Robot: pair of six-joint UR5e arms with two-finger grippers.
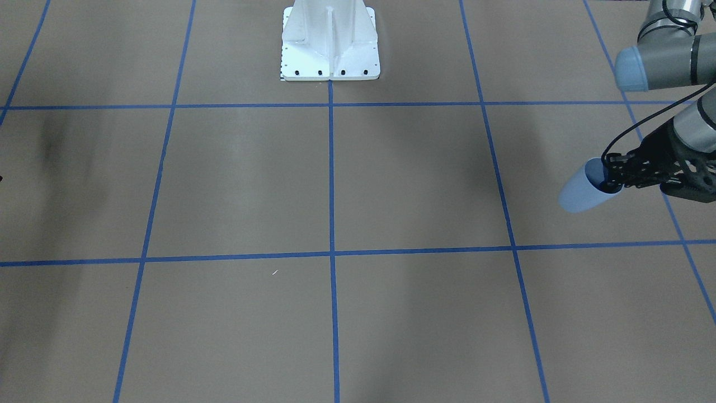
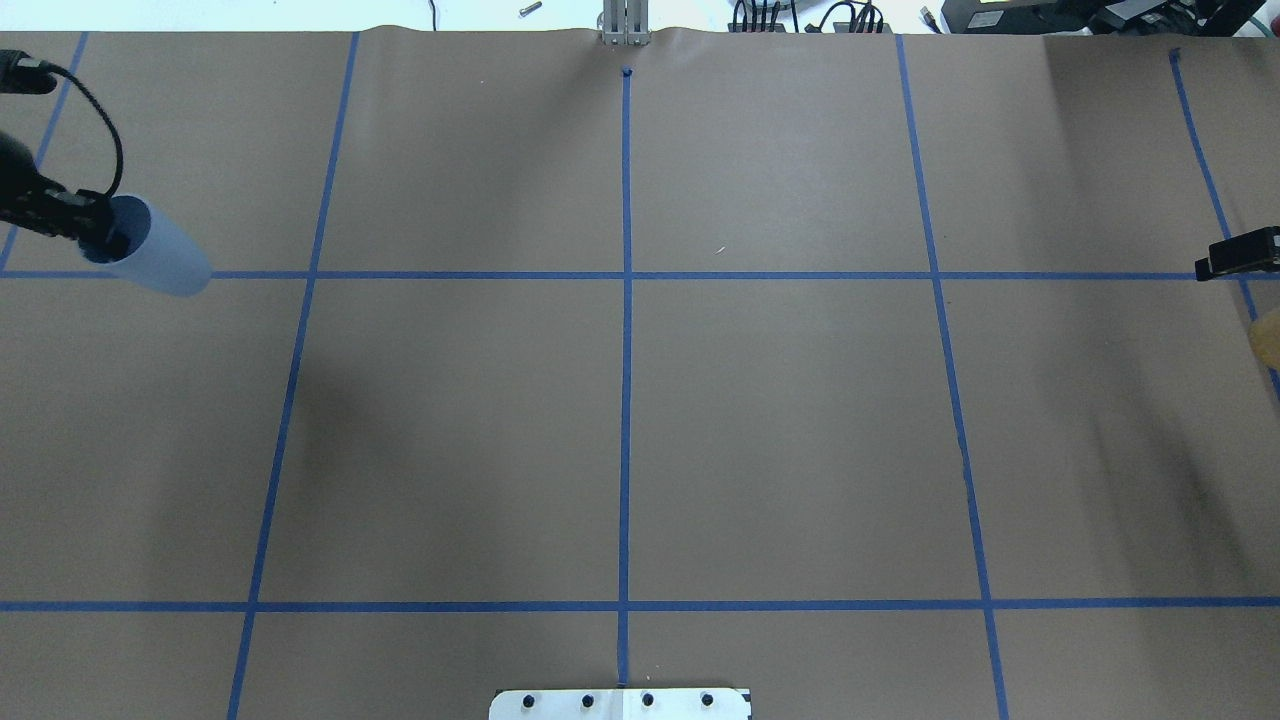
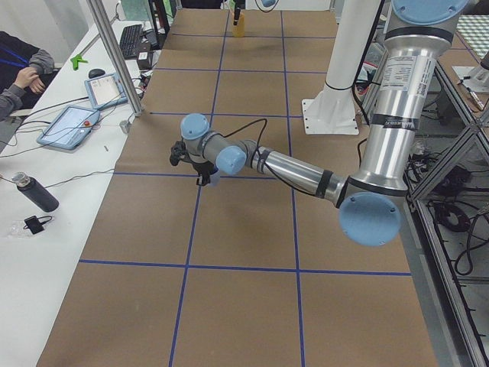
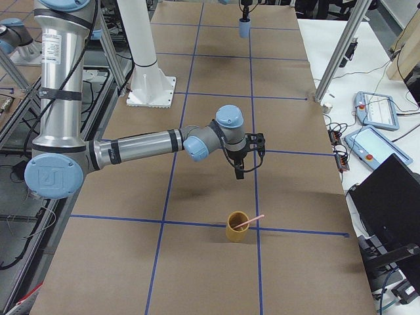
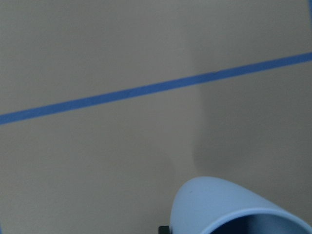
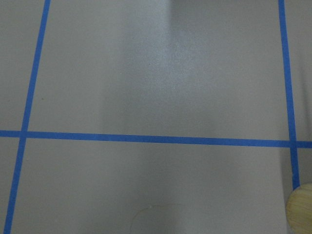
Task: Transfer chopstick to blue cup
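At the left end of the table [image 1: 391, 184]: blue cup [image 1: 582, 193], held clear of the surface.
Left gripper [image 1: 612, 178]: fingers clamped on the cup's rim, one inside the mouth.
Chopstick [image 4: 251, 220]: leaning in a yellow cup [image 4: 236, 231] at the right end.
Right gripper [image 4: 241, 167]: above the table, near the yellow cup; its fingers are wide apart.

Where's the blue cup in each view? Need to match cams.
Front-facing: blue cup at the right edge, tilted.
Overhead: left edge.
Exterior left: centre, mostly hidden under the near arm's wrist.
Exterior right: top centre, far end of the table.
Left wrist: bottom right.
Right wrist: not in it.
Shared landmark: the left gripper clamped on its rim.
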